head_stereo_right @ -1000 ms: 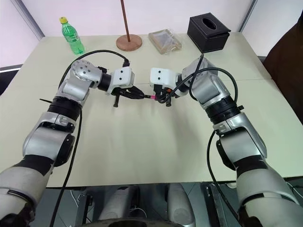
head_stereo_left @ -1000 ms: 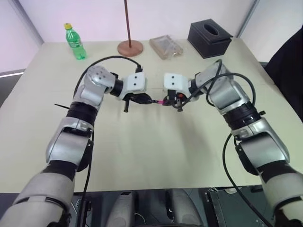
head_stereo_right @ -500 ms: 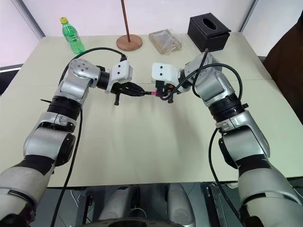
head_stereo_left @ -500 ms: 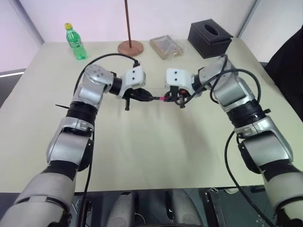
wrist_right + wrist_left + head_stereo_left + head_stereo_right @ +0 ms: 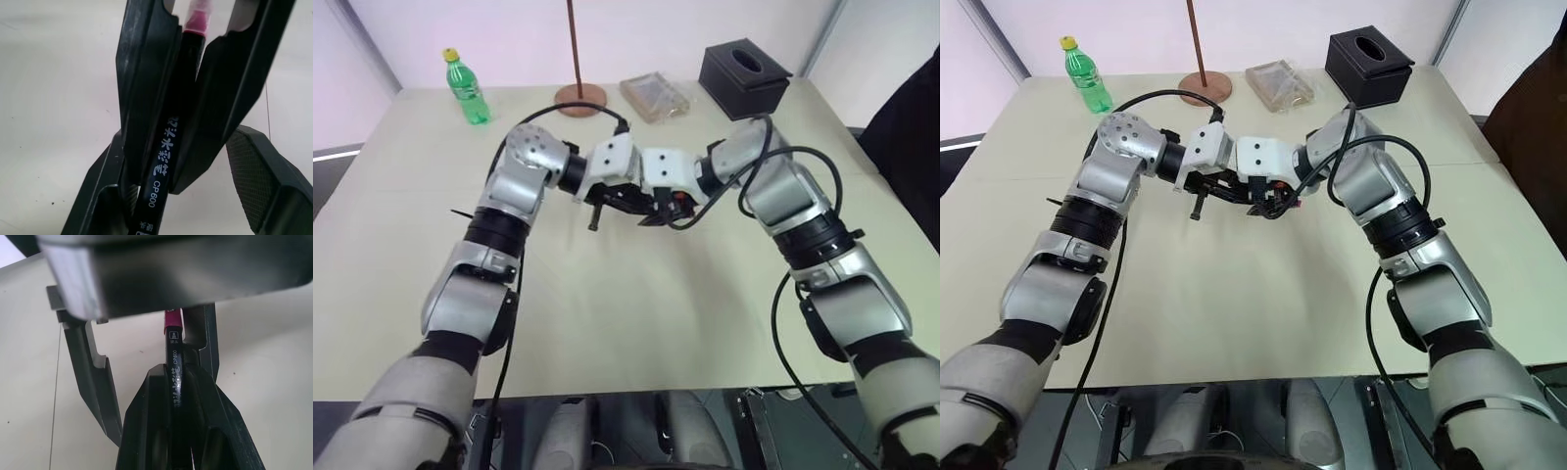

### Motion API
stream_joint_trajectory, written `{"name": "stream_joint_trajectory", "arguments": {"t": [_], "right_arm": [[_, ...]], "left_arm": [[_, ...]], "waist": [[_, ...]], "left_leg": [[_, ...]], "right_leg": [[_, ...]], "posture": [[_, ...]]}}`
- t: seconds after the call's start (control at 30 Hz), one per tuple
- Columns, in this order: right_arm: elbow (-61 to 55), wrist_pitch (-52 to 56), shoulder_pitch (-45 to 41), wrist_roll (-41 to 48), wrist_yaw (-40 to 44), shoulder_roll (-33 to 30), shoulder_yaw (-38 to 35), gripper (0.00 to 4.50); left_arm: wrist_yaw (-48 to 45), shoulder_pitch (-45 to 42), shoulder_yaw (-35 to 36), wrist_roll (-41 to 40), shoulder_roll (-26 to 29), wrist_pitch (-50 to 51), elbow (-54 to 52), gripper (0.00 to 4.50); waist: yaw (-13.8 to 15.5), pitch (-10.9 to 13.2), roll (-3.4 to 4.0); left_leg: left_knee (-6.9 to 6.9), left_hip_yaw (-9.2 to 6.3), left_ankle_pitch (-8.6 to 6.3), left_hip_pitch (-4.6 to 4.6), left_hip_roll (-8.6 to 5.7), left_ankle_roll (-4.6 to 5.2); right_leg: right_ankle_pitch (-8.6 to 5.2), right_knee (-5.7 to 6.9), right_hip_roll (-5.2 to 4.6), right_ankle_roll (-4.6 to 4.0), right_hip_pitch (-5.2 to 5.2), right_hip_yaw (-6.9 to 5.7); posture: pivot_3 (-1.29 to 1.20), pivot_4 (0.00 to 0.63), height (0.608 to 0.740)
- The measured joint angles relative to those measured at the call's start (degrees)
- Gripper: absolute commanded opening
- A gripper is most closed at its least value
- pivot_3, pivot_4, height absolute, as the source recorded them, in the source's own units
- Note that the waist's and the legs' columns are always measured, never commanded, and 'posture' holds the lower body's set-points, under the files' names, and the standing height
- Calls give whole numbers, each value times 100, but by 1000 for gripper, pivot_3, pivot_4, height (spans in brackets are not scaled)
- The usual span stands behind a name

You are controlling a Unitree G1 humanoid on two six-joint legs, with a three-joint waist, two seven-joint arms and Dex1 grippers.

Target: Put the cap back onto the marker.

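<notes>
My left gripper (image 5: 175,371) is shut on the marker (image 5: 164,161), a thin black stick with white print, held above the middle of the table (image 5: 636,323). On the marker's far end, just past my left fingertips, sits a small pink piece that looks like the cap (image 5: 172,322). My right gripper (image 5: 181,139) faces the left one and is open. Its fingers (image 5: 95,377) stand on either side of the marker without touching it. In the head views the two grippers overlap, and the cap is hidden between them.
Along the table's far edge stand a green bottle (image 5: 467,86), a brown pole on a round base (image 5: 580,96), a clear plastic box (image 5: 656,95) and a black tissue box (image 5: 744,67). Black cables loop over both forearms.
My right gripper has opened; it was shut on the pink cap before. My left gripper has moved right and up with the marker, so the two grippers now overlap.
</notes>
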Motion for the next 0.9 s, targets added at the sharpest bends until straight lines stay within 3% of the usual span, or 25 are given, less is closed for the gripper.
{"name": "stream_joint_trajectory", "arguments": {"t": [0.23,0.5,0.63,0.9], "right_arm": [[-434,663,146,317,46,-325,-194,2719],[-1575,1788,588,780,-408,-829,-1003,2719],[-2116,2314,1001,957,-813,-1027,-1372,2719],[-2473,2791,1810,1085,-1693,-1297,-1839,2719]], "left_arm": [[204,630,-177,239,769,-276,-2,0],[1643,1461,280,311,1260,-61,266,0],[2746,2203,1091,-128,1196,1064,-469,0],[5420,3943,2779,-396,1050,4052,-3198,0]], "waist": [[2,0,1],[47,0,0],[45,-1,-1],[33,-2,-3]], "left_leg": [[-1,-2,0,0,0,0],[0,-3,-1,-2,-2,2],[0,-4,-2,-3,7,3],[-2,-2,-2,-2,28,3]], "right_leg": [[0,0,0,0,-2,1],[0,1,-8,0,-1,1],[0,1,-9,0,-1,2],[0,4,-5,-1,-4,3]], "posture": [[0,150,740],[0,150,740],[0,150,740],[0,150,740]]}}
